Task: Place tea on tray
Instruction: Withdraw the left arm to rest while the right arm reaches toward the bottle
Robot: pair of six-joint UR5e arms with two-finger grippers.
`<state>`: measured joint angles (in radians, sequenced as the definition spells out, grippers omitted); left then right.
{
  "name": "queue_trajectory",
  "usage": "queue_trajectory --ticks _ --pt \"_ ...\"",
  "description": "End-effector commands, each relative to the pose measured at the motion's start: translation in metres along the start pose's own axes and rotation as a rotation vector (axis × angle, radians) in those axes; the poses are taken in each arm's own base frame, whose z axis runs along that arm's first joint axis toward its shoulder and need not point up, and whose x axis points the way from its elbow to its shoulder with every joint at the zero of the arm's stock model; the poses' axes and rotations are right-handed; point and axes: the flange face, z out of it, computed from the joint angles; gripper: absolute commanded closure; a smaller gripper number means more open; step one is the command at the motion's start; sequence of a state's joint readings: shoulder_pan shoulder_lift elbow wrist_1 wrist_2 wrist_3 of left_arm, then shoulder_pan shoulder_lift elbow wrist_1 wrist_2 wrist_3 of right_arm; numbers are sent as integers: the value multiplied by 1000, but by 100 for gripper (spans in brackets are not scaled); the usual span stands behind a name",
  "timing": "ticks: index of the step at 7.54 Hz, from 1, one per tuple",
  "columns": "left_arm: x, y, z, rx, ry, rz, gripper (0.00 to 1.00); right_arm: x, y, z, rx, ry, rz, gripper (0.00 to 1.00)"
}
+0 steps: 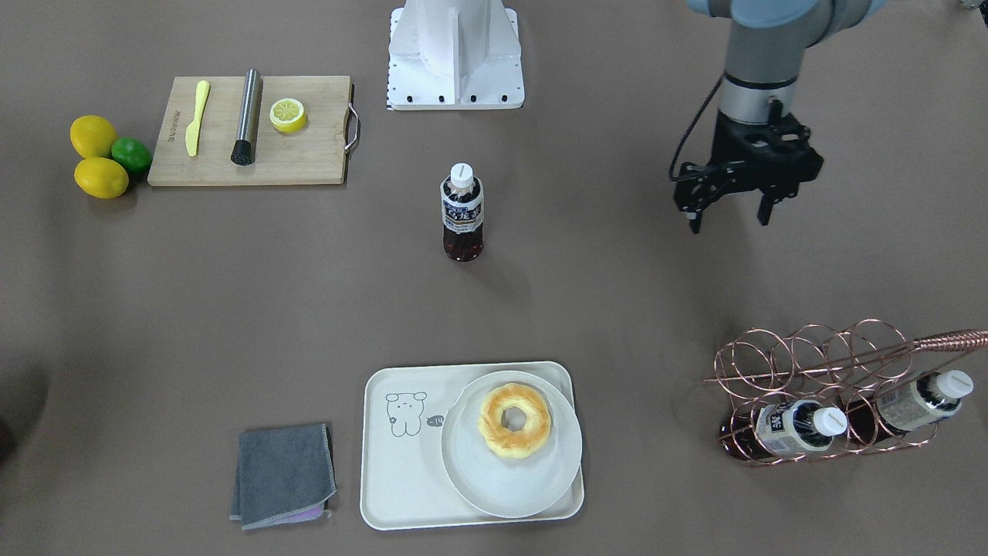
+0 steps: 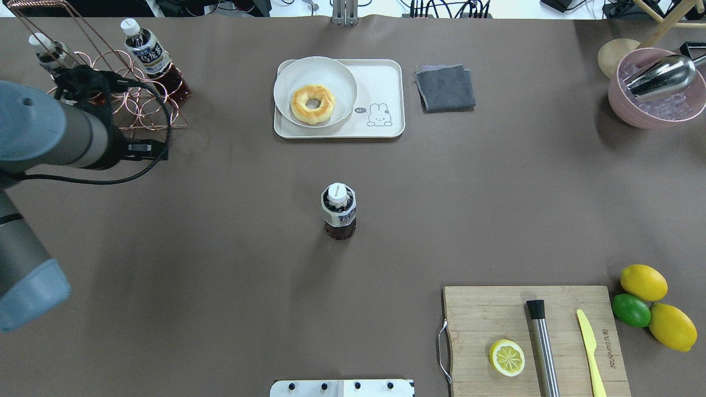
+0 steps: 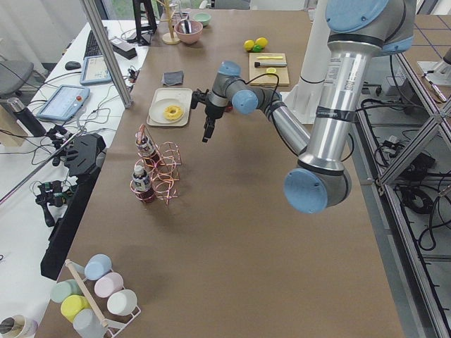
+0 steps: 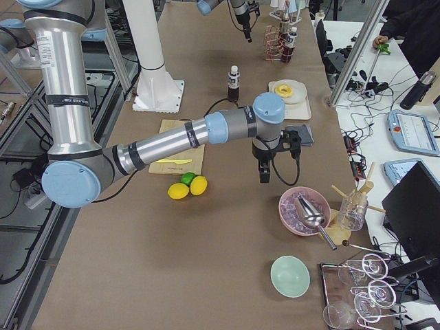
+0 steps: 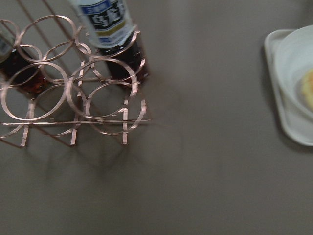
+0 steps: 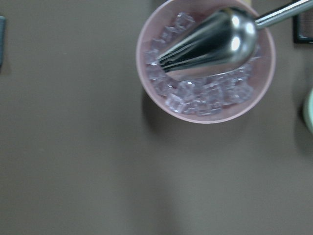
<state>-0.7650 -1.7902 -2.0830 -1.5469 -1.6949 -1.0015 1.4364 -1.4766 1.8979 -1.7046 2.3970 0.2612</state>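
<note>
Tea bottle (image 1: 461, 212) upright at table centre, untouched. Tray (image 1: 401, 479) by operators' edge, well apart, carrying plate (image 1: 502, 486) with doughnut (image 1: 515, 421) (bear-drawing end bare). Left gripper (image 1: 729, 222) above table toward copper rack (image 1: 772, 378) end, fingers spread wide, empty. Right gripper (image 4: 264, 175) near pink ice bowl (image 6: 210, 119); fingers spread wide.

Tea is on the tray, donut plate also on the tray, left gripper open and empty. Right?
Not quite. The tea stands upright on the bare table, apart from the tray, as the exterior front-facing view shows. The donut plate is on the tray and the left gripper is open and empty.
</note>
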Motion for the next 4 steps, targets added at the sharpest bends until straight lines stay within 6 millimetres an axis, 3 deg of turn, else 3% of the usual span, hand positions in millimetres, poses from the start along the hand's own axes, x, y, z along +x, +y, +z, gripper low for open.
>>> queue_trajectory --ticks 1,2,3,4 --pt "-187 -15 -12 -102 -71 86 2 -150 2 13 4 -62 10 0" --pt "-274 -13 -11 -152 -57 166 2 -204 20 21 3 -67 -19 0" --pt "-358 -17 -12 -167 -40 234 2 -267 28 21 3 -100 77 0" --pt "-423 -19 -16 -170 -27 263 2 -340 37 30 -21 -128 130 0"
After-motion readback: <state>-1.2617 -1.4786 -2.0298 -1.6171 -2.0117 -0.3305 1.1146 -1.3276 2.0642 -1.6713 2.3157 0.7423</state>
